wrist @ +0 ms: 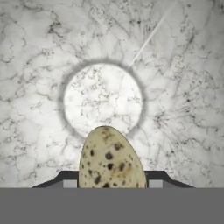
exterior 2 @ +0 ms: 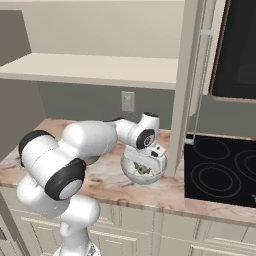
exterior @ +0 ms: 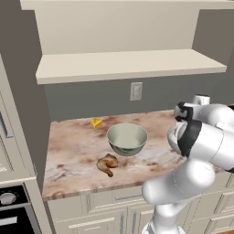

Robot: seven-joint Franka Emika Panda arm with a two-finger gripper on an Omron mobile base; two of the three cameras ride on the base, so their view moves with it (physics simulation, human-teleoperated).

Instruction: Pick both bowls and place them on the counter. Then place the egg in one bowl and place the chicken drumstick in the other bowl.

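I count two round bowls, the white speckled bowl (exterior 2: 143,172) under my gripper (exterior 2: 143,169), which holds one olive speckled egg (wrist: 110,160) well inside its rim, and the dark grey-green bowl (exterior: 127,139) beside it.

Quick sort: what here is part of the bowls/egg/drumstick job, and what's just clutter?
Job:
- white bowl, on the counter
- grey-green bowl, on the counter
- egg, held in the hand over the white bowl
- drumstick, on the counter beside the grey-green bowl

Lying about:
- cheese wedge
- shelf
- wall outlet
- cooktop
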